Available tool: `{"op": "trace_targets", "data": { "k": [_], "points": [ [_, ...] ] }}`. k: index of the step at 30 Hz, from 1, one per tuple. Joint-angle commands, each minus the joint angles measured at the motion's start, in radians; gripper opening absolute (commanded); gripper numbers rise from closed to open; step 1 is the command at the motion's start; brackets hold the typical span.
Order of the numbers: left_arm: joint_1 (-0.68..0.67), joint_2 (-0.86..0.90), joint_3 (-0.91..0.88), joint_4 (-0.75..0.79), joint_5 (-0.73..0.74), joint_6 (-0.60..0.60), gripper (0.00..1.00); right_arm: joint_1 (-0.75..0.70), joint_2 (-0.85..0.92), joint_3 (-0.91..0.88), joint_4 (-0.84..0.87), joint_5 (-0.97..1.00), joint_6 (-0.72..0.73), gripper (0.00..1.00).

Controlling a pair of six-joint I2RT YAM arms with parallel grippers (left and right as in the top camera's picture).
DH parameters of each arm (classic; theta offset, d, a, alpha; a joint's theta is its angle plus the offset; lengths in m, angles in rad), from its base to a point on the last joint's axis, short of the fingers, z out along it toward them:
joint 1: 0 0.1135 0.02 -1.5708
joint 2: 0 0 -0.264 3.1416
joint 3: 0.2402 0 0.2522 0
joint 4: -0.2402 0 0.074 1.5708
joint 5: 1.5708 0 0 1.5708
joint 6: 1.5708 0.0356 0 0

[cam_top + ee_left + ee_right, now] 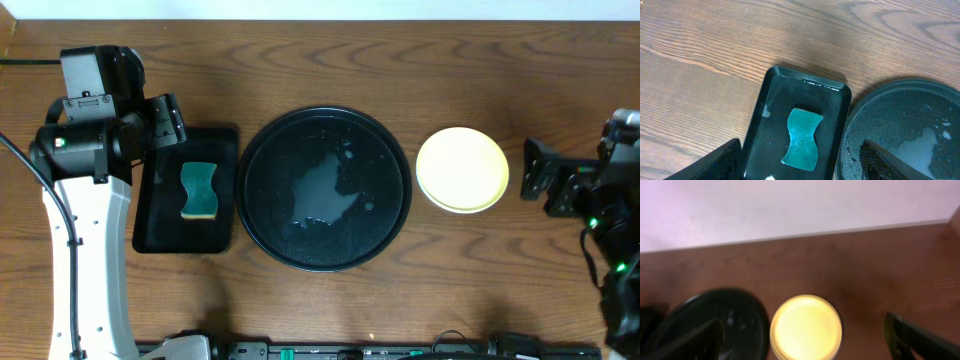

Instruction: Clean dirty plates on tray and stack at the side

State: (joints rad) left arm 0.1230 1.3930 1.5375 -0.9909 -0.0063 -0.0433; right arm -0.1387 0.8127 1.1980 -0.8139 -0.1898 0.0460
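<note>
The round black tray [262, 190] sits mid-table, wet with a film of water and foam specks, and carries no plate. To its right a pale yellow plate [462, 168] tops a small stack, with another rim showing just under it. My left gripper [168, 120] hangs open over the far end of the small rectangular tray, holding nothing. My right gripper [540, 178] stands open to the right of the stack, apart from it. In the right wrist view the yellow plate [806, 327] lies below the open right gripper [804, 322], beside the tray [715, 310].
A small black rectangular tray [160, 215] left of the round tray holds a green sponge [199, 192]. The left wrist view shows that sponge [802, 137], the rectangular tray [775, 100] and the round tray's rim [900, 85]. The table's far edge [840, 230] meets a pale wall.
</note>
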Motion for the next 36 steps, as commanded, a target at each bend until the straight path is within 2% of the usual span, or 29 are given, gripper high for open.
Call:
{"op": "trace_targets", "data": {
  "k": [1,10,17,26,36],
  "points": [
    [0.005,0.000,0.002,-0.003,-0.008,0.009,0.76,0.018,-0.124,-0.174,0.109,0.006,-0.043,0.99],
    [0.005,0.000,0.002,-0.003,-0.008,0.009,0.76,0.058,-0.467,-0.739,0.548,0.009,-0.039,0.99],
    [0.005,0.000,0.002,-0.003,-0.008,0.009,0.76,0.135,-0.670,-1.018,0.674,0.053,-0.039,0.99],
    [0.005,0.000,0.002,-0.003,-0.008,0.009,0.76,0.147,-0.804,-1.172,0.703,0.070,-0.018,0.99],
    [0.005,0.000,0.002,-0.003,-0.008,0.009,0.76,0.146,-0.808,-1.193,0.751,0.073,-0.014,0.99]
  ]
}}
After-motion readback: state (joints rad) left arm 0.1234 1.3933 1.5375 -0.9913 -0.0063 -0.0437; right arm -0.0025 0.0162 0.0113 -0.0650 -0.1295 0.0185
